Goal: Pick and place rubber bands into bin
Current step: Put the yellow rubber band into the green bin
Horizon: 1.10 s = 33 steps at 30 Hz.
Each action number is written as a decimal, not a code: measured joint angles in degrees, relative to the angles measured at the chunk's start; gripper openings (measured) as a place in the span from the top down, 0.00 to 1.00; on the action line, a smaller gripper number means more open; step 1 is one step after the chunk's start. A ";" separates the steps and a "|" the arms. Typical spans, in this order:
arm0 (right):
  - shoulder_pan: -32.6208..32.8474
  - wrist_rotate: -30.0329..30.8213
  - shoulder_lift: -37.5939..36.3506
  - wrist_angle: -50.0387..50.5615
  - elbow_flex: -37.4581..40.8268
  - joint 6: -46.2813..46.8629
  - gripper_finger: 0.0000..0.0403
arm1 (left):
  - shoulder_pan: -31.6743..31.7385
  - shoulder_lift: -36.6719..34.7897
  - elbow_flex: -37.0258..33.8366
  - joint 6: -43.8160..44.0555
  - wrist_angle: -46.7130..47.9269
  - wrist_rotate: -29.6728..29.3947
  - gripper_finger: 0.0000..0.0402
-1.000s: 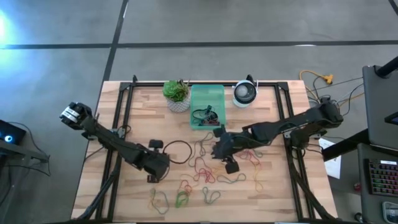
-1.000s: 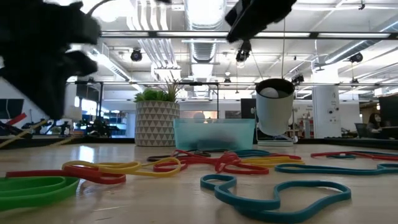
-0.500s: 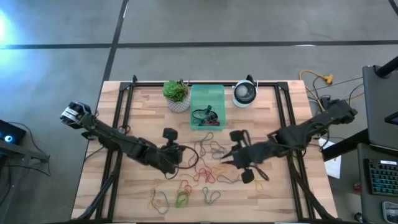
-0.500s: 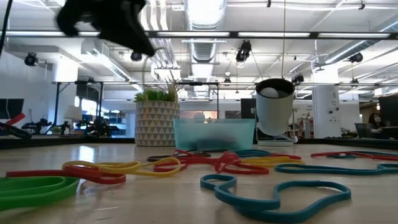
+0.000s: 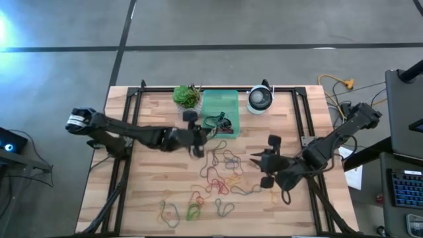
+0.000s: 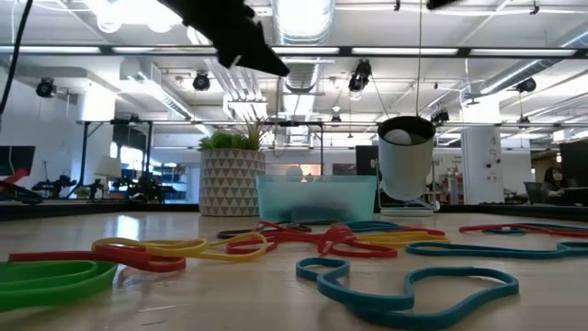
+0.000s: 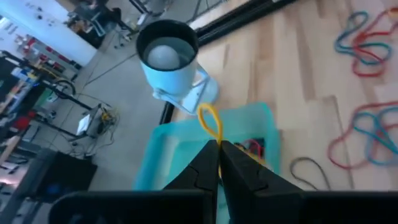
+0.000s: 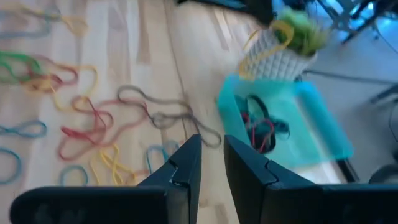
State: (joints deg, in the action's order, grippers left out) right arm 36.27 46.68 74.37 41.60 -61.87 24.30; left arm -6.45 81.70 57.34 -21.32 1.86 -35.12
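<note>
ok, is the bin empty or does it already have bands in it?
Not empty. The bin already holds a few rubber bands, dark and red, lying at the end near the table's middle; the rest of its floor looks bare.

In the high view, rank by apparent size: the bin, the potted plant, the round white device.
1. The bin, clearly largest.
2. The potted plant and the round white device look about alike; not ranked.

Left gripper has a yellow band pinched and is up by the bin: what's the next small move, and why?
Probably ease the left gripper a bit farther over the bin, then open. Its fingers are shut on a yellow band that hangs over the bin's near edge, so a release now might miss. The right gripper waits over the loose bands.
</note>
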 joint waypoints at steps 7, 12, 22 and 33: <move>-0.06 0.00 0.58 0.05 8.15 6.64 0.84 | 8.80 3.29 0.04 -2.11 -10.38 7.59 1.00; -0.15 0.00 0.64 -0.14 10.30 6.86 0.84 | 14.39 7.83 1.27 -1.77 -12.01 11.77 1.00; -0.17 0.04 -0.02 -0.15 10.59 6.77 0.84 | 16.63 18.89 4.67 -1.57 -12.01 13.60 1.00; -0.17 0.02 -0.04 0.00 11.54 6.60 0.84 | 16.58 20.69 5.51 -1.57 -11.97 13.42 1.00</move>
State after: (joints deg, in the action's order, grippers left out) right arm 36.10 46.70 74.32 41.60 -50.33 30.89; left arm 10.13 102.39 62.85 -22.89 -10.11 -21.69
